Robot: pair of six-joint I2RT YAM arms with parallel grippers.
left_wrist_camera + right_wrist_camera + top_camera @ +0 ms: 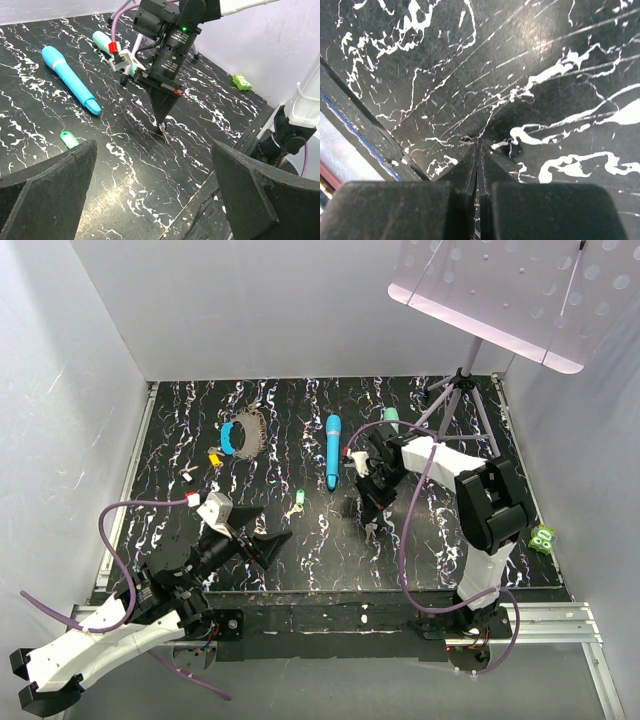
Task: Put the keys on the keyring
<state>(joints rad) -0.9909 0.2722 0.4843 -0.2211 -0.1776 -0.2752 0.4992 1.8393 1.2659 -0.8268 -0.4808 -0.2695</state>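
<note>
The keyring [243,435], a blue band with a beaded chain, lies at the far left of the mat. A yellow key [213,457] and a pale cream key [187,476] lie next to it. A green key [299,498] lies mid-mat and also shows in the left wrist view [69,138]. My right gripper [374,523] points down at a slant at the mat, shut [479,142] on a thin key blade that sticks out below its tips [161,129]; the key's head is hidden. My left gripper [272,545] is open and empty [155,200], high over the mat near the front edge.
A long blue wand [332,450] and a teal wand [391,418] lie behind the right gripper. A tripod [455,390] with a light panel stands at the back right. A small green object [543,537] sits by the right wall.
</note>
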